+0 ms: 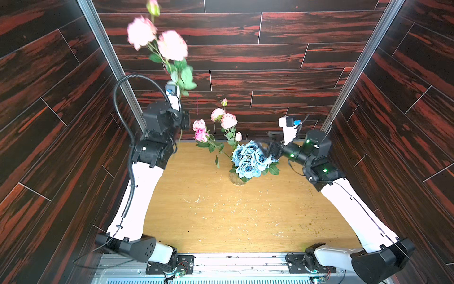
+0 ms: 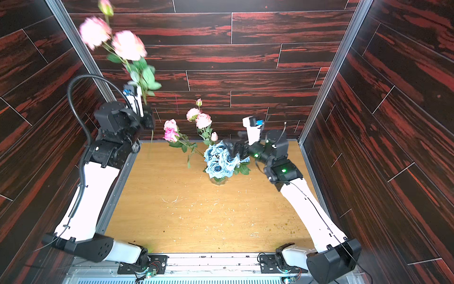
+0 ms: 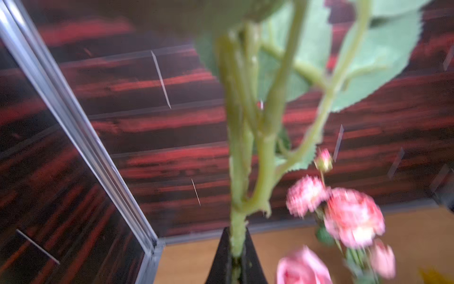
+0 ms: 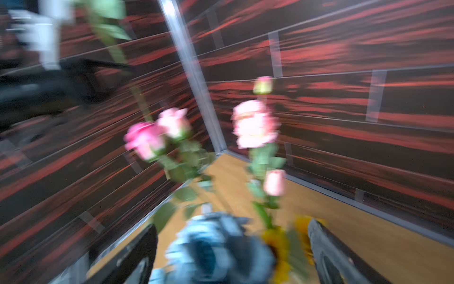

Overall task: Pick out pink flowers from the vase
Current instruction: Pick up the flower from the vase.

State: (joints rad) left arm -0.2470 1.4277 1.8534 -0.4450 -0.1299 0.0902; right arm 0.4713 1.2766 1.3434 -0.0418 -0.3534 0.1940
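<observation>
Pink flowers stand in the vase; left hand grips one spray aloft; right hand gapes wide beside blue roses.

A light blue rose bunch and a sunflower rise above a scuffed wooden table

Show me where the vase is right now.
In both top views the vase stands on the table, back of centre, half hidden under the blue roses.

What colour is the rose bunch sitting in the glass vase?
Light blue; the artificial rose bunch shows clearest in a top view.
</observation>
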